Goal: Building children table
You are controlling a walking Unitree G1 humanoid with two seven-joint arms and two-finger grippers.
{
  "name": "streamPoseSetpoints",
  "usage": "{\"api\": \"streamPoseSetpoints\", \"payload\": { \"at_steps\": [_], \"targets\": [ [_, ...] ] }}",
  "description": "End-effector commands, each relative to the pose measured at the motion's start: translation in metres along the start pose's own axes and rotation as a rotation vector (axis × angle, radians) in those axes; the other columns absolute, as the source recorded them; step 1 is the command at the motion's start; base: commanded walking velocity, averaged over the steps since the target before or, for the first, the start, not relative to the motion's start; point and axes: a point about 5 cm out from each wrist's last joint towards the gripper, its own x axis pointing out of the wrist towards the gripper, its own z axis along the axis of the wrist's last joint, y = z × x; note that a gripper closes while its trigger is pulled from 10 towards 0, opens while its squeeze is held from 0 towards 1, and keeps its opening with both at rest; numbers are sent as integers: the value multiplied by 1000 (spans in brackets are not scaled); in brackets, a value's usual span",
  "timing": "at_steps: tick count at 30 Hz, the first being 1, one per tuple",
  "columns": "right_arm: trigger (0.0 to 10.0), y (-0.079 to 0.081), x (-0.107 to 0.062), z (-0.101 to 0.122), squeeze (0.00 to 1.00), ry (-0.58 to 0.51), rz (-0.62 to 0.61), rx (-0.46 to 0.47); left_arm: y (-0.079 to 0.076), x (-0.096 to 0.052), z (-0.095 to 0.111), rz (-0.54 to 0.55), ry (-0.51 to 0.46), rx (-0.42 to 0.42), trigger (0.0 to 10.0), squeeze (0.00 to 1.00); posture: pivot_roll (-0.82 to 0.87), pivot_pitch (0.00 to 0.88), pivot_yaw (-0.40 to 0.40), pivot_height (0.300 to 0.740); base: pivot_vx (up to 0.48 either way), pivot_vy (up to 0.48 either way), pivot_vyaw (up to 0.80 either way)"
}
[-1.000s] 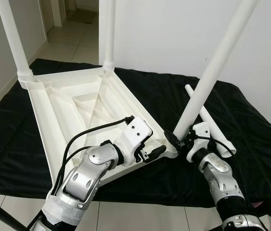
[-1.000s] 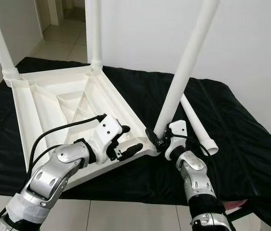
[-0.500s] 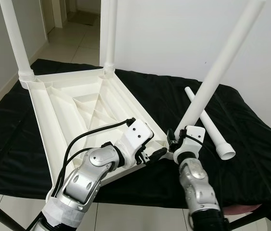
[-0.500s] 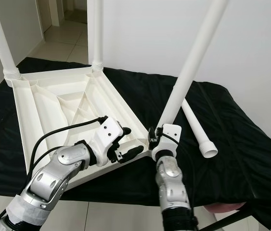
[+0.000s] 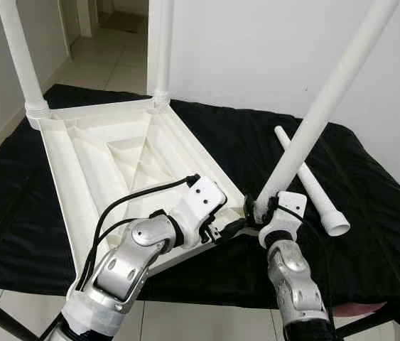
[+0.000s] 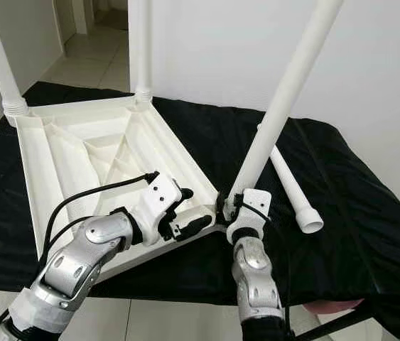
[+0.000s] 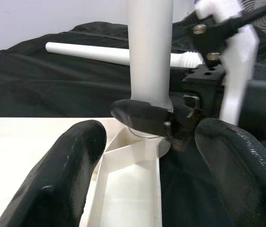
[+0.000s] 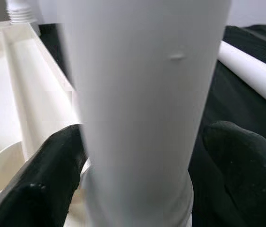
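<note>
- One tabletop [image 5: 107, 167] lies upside down on a black cloth [image 5: 370, 213], its ribbed underside facing up.
- Four legs in all: two stand upright in the far corners [image 5: 20, 57] [image 5: 160, 50], a third leg [image 5: 320, 106] leans at the near corner, and a loose leg [image 5: 306, 181] lies on the cloth just beside it.
- Two grippers: the right gripper [image 5: 258, 210] has its fingers [image 8: 52, 184] open on either side of the base of the third leg at the corner socket.
- Left gripper [image 5: 221, 229] sits at that same corner; its fingers [image 7: 66, 165] are spread apart, holding nothing.
- Compared with a second ago, the right arm has swung in from the right to beneath the leg, and the leg's foot has come in closer to the corner; the left gripper has stayed put.
</note>
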Motion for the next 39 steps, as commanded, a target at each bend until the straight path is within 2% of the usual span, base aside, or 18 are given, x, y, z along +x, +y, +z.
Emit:
{"api": "streamPoseSetpoints", "payload": {
  "at_steps": [1, 5, 6, 13, 14, 16, 18, 19, 20, 21, 26, 27, 28, 34, 39],
  "targets": [
    [10000, 0, -3, 3, 1000, -11, 1, -5, -3, 0, 2, 17, -9, 13, 10000, 0, 7, 0, -125, 740, 0, 0, 0],
    [10000, -3, -10, 5, 1000, -27, 20, -15, -3, 0, 1, 17, -8, 9, 10000, 0, 4, 0, -127, 740, 0, 0, 0],
    [10000, -6, -17, 6, 0, -39, 49, -17, -4, -1, 1, 17, -7, 6, 10000, 0, 1, 0, -129, 740, 0, 0, 0],
    [10000, -19, -39, 5, 0, -61, 115, -61, -5, -3, 0, 17, -4, 1, 10000, 0, -10, 0, -134, 740, 0, 0, 0],
    [7098, -20, -43, 4, 0, -53, 124, -52, -5, -3, 0, 23, -9, 3, 10000, 0, -12, 0, -134, 740, 0, 0, 0],
    [7098, -20, -46, 3, 0, -46, 132, -46, -4, -3, 0, 27, -12, 4, 10000, 0, -12, 0, -134, 740, 0, 0, 0],
    [2392, -17, -51, 1, 0, -33, 159, -42, 2, -3, 9, 73, -69, -34, 10000, 0, -17, 0, -136, 740, 0, 0, 0],
    [2392, -17, -52, 1, 0, -29, 167, -39, 5, -2, 12, 91, -92, -51, 10000, 0, -17, 0, -136, 740, 0, 0, 0],
    [1882, -16, -53, 1, 0, -25, 173, -36, 8, -3, 16, 102, -117, -66, 10000, 0, -17, 0, -136, 740, 0, 0, 0],
    [0, -16, -55, 0, 0, -17, 177, -30, 9, -4, 20, 104, -139, -74, 10000, 0, -17, 0, -137, 740, 0, 0, 0],
    [0, -14, -59, -4, 0, 12, 215, -18, 11, -5, 24, 114, -162, -75, 10000, 0, -20, 0, -138, 740, 0, 0, 0],
    [3373, -12, -60, -6, 0, 28, 240, -5, 11, -5, 24, 115, -163, -74, 10000, 0, -20, 0, -138, 740, 0, 0, 0],
    [10000, -9, -60, -9, 0, 48, 275, 13, 12, -5, 24, 121, -163, -74, 10000, 0, -19, 0, -138, 740, 0, 0, 0],
    [10000, -9, -55, -11, 0, 68, 331, 25, 12, -5, 23, 134, -161, -74, 10000, 0, -16, 0, -139, 740, 0, 0, 0],
    [10000, -15, -43, -6, 0, 68, 367, 36, 10, -4, 22, 136, -154, -79, 10000, 0, -15, 0, -140, 740, 0, 0, 0]
  ]
}}
